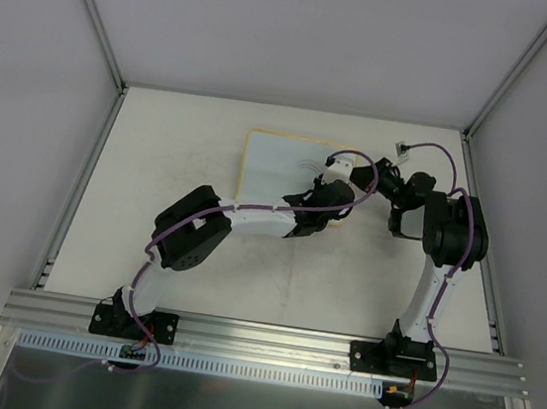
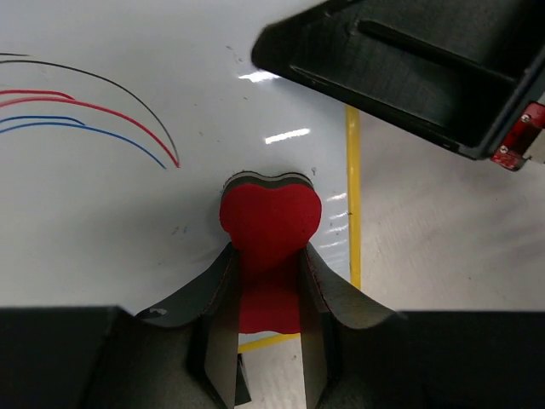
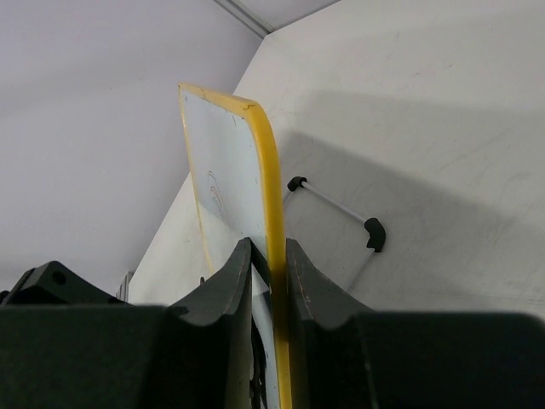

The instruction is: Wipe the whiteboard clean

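The whiteboard (image 1: 274,160) stands at the back middle of the table, its frame yellow in the wrist views. My left gripper (image 2: 268,251) is shut on a red eraser (image 2: 270,223), whose rounded end rests on the board's glossy face (image 2: 128,221) near its right edge. Curved black, red and blue pen lines (image 2: 102,119) lie up and left of the eraser. My right gripper (image 3: 271,251) is shut on the board's yellow edge (image 3: 271,170), holding the whiteboard (image 3: 226,170) tilted up. Behind the board shows its support leg with black ends (image 3: 336,204). From above, the two grippers (image 1: 327,193) (image 1: 358,170) meet at the board's right side.
Grey walls close the table (image 1: 168,251) at the back and both sides. An aluminium rail (image 1: 267,338) runs along the near edge with both arm bases on it. A small white part (image 1: 400,147) sits on my right gripper. The left arm's cable loops above the board.
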Robot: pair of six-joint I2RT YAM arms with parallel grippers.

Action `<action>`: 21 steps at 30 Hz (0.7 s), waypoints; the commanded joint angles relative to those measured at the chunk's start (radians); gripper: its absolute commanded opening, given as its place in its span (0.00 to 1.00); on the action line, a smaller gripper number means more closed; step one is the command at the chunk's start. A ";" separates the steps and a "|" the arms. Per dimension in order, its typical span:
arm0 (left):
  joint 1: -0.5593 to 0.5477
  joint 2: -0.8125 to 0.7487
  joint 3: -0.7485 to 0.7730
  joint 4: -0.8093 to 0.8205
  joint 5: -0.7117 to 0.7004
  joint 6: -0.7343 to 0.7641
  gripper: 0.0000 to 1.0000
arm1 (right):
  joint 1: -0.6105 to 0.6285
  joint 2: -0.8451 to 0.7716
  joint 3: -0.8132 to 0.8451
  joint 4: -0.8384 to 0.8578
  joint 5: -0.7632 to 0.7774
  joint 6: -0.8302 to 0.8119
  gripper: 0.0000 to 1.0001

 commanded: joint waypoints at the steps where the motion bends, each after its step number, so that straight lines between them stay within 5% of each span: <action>1: 0.043 0.089 -0.025 -0.134 0.025 -0.006 0.00 | 0.007 0.006 -0.010 0.141 -0.009 -0.027 0.00; 11: 0.210 -0.074 -0.206 -0.134 0.113 -0.046 0.00 | 0.009 0.004 -0.013 0.141 -0.009 -0.027 0.00; 21: 0.260 -0.124 -0.199 -0.134 0.126 -0.016 0.00 | 0.007 0.004 -0.012 0.141 -0.011 -0.027 0.00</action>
